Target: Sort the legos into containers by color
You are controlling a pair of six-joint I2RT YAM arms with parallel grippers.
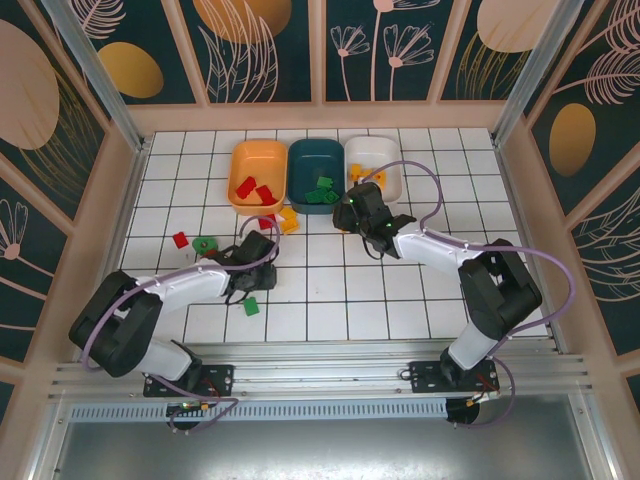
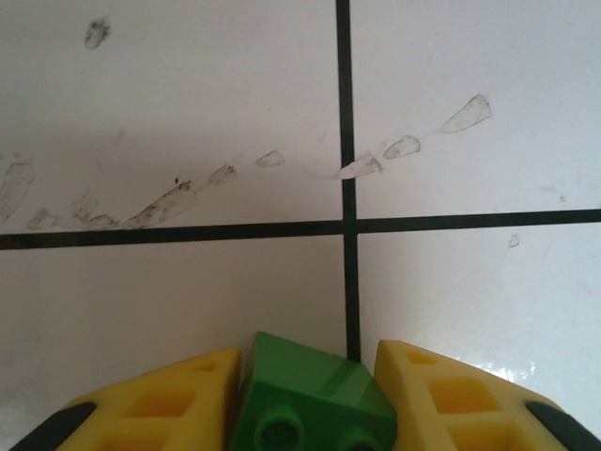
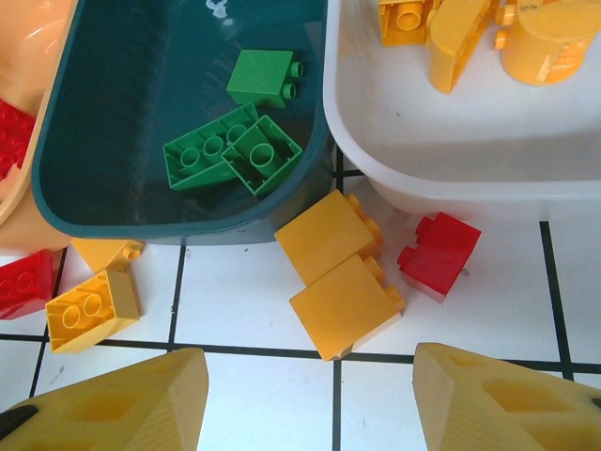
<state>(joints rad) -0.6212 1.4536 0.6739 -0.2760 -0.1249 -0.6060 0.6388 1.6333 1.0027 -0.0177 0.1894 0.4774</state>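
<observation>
The left tool (image 2: pixel 305 402) is closed on a green lego (image 2: pixel 312 381), with one finger against each side, well in front of the teal tray (image 3: pixel 122 103). The right tool (image 3: pixel 310 413) stands wide apart and empty just in front of this tray. The teal tray holds three green legos (image 3: pixel 225 150). The orange tray (image 1: pixel 240 152) at its left holds red legos (image 1: pixel 255 190), and the white tray (image 3: pixel 451 141) at its right holds yellow legos (image 3: pixel 451 38).

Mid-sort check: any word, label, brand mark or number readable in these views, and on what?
No text can be read anywhere.
Studs of the green brick and the yellow bricks: any embossing is too blurred to read.
Orange tray, teal tray, white tray: plain, no labels.
Wall panels: flower patterns, no words.
</observation>
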